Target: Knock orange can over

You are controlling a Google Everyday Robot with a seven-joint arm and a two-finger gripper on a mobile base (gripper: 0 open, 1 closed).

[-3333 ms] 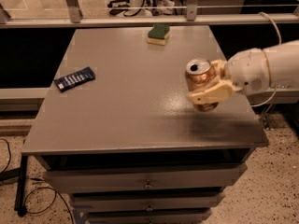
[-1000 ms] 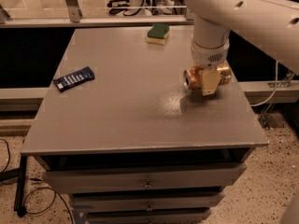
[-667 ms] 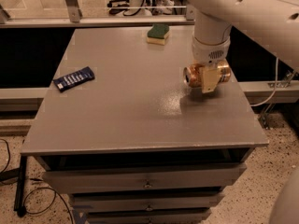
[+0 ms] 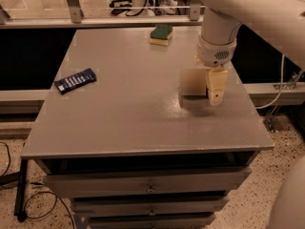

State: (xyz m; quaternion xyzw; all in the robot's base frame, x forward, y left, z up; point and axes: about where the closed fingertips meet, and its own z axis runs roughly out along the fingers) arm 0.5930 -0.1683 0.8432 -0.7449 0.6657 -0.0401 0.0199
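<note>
The orange can [image 4: 193, 82] shows only as a faint tan smear on the right part of the grey table [image 4: 133, 113], so I cannot tell whether it is upright or tipped. My gripper [image 4: 212, 87] hangs straight down from the white arm [image 4: 217, 46] right beside it, touching or nearly touching its right side, just above the table top.
A green and yellow sponge [image 4: 161, 34] lies at the table's back edge. A dark blue flat packet [image 4: 75, 80] lies near the left edge. The table's right edge is close to the gripper. Drawers sit below the front edge.
The can stood clearly between the gripper's jaws before; now it is a pale smear at the gripper's left. The arm has shifted across and a little lower, and the gripper has opened wide.
</note>
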